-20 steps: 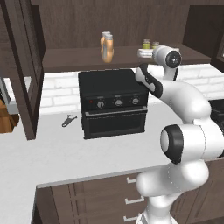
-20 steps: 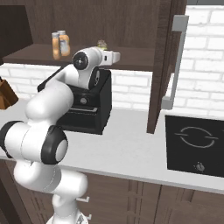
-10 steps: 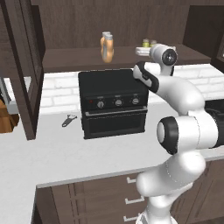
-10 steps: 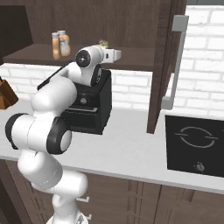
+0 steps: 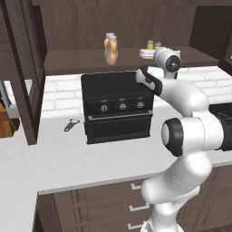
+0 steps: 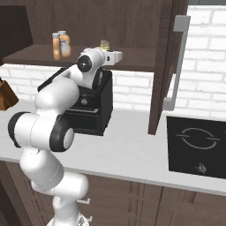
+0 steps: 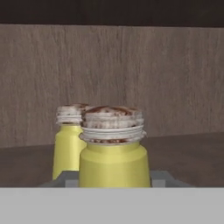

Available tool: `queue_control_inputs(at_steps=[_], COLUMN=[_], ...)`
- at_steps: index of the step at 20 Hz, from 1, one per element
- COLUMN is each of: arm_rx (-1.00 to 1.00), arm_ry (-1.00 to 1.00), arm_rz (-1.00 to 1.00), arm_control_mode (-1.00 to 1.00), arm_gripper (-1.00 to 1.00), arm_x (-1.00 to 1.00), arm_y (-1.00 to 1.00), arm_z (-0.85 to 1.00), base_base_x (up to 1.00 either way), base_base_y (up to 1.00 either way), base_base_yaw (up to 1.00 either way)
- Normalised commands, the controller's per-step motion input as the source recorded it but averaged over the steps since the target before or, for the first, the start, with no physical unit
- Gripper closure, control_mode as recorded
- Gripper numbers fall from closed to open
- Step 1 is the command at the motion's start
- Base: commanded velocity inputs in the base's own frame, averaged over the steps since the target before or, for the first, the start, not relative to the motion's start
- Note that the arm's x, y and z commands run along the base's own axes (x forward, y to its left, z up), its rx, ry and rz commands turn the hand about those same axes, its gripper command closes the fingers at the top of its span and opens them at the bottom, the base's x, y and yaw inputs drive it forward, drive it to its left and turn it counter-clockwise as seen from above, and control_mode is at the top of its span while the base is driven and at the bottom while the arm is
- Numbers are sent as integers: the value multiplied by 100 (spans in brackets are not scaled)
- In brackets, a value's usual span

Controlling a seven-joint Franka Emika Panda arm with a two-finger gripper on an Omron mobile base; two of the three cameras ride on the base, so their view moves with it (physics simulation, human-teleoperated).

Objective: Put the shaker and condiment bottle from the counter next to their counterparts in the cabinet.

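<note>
Hand view, nearer shaker (image 7: 113,148): I see a yellow-olive shaker with a ridged grey cap standing upright right in front of my end effector, between its two grey finger tips (image 7: 159,178).
End effector (image 7: 113,180): my jaws sit either side of that shaker's base, just beside its walls; I cannot tell whether they press on it or have let go.
Second shaker (image 7: 68,142): an identical one stands just left of and behind the nearer one, from the end effector's viewpoint, the two overlapping so I cannot say if they touch.
Cabinet (image 7: 131,78): its wood-grain back fills the space beyond both shakers, and the plank shelf (image 7: 188,157) carries them.
Left base view, condiment bottles (image 5: 110,49): two orange-tan bottles stand close together on the shelf, well to the left of my end effector (image 5: 146,54).
Shakers in left base view (image 5: 153,45): two small capped shapes sit just beyond the end effector, at the shelf's right part.
Toaster oven (image 5: 116,106): black, on the counter (image 5: 68,158), below the end effector.
Small utensil (image 5: 70,125): lies on the counter left of the oven, far below and left of the end effector.
Right base view, end effector (image 6: 118,55): it reaches level over the shelf, a shaker cap (image 6: 105,43) showing just behind it, bottles (image 6: 61,44) well off to its left.
</note>
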Motion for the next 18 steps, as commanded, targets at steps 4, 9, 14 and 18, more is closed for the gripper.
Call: queue_control_inputs(at_steps=[4, 9, 14, 18], arm_rx=[0, 0, 0, 2], arm_ry=[0, 0, 1, 1], arm_rz=[0, 0, 0, 0], arm_control_mode=[-100, -100, -100, -100], arm_gripper=[-100, -100, -100, -100], arm_x=[0, -10, -54, -89], arm_y=[-11, -12, -14, -14], arm_z=[0, 6, 16, 15], base_base_x=[0, 0, 0, 0], base_base_y=[0, 0, 0, 0], base_base_yaw=[0, 0, 0, 0])
